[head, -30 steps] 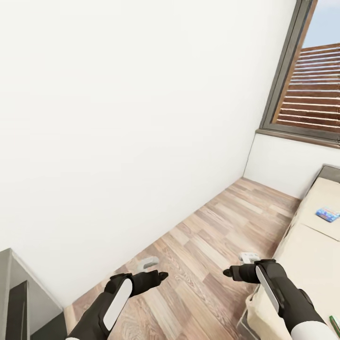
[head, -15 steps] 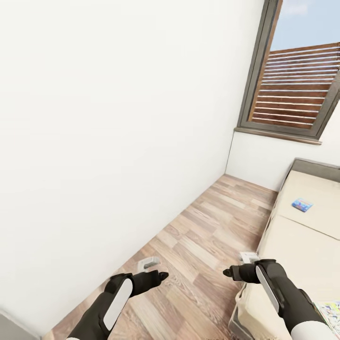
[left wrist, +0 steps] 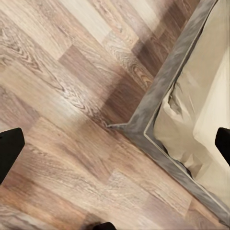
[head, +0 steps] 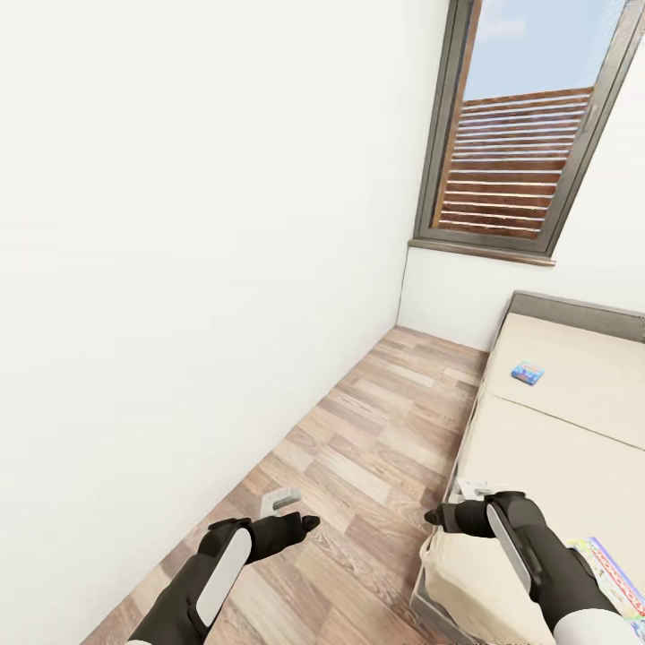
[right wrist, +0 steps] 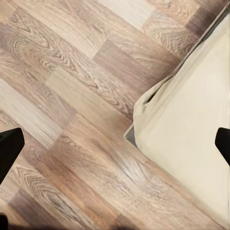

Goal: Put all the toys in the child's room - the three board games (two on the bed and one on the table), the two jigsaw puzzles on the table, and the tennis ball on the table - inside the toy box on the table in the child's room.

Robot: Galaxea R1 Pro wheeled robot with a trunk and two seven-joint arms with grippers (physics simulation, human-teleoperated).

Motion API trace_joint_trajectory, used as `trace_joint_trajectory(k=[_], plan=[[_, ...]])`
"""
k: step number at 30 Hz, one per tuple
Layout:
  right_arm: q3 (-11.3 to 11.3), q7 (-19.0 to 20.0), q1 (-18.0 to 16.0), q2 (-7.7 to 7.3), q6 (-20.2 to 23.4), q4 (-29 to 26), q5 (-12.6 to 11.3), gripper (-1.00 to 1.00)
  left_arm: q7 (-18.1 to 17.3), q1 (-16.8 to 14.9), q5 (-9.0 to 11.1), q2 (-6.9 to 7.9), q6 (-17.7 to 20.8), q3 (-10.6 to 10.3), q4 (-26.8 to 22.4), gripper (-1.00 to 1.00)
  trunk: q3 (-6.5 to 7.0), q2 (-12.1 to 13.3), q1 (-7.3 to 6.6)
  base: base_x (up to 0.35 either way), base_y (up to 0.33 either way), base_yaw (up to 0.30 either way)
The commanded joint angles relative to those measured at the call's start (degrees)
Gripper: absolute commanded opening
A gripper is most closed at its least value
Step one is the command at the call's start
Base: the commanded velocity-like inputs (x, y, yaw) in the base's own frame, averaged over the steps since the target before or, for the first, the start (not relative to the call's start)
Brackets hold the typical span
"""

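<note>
In the head view, the small blue flat printed board game box (head: 528, 372) lies at the right of the frame, on the far half of the cream mattress of the grey-framed bed (head: 546, 448). A second flat box with a colourful, multicoloured printed face (head: 614, 573) shows at the lower right corner of that view, on the near part of the bed, partly hidden behind the right arm.

The black left gripper (head: 285, 512) hangs at the lower centre-left over the wood plank floor (head: 376, 448), and the black right gripper (head: 459, 507) at the lower centre-right by the bed's near corner. Both wrist views show only the tips at the frame edges with floor and mattress between them, so both grippers stand wide and hold nothing.

Both boxes look thin, stiff and light, probably cardboard with a smooth printed face that may slip. Lying flat on soft bedding, each seems best taken at an edge, the fingers pinching across its thin side; the mattress should yield enough for a finger to get under.
</note>
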Motion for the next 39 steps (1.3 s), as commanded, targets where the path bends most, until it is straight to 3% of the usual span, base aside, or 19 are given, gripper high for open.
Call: trace_joint_trajectory(k=[1, 21, 39], plan=[[-0.26, -0.04, -0.03, -0.21, 0.23, -0.03, -0.39, 1.00, 0.13, -0.02, 0.32, 0.00, 0.25, -0.02, -0.06, 1.00, -0.06, -0.03, 0.00, 0.001, 0.001, -0.060], [-0.13, -0.04, -0.03, -0.42, 0.34, -1.45, -0.58, 1.00, 0.04, -0.02, -0.24, 0.01, 0.16, -0.36, -0.13, 1.00, -0.06, -0.03, 0.00, 0.050, 0.027, -0.035], [-0.10, -0.08, -0.03, -0.38, 0.40, -2.18, -0.44, 1.00, -0.03, -0.02, -0.27, -0.01, 0.14, -0.41, -0.35, 1.00, -0.06, -0.03, 0.00, 0.182, 0.102, -0.230]])
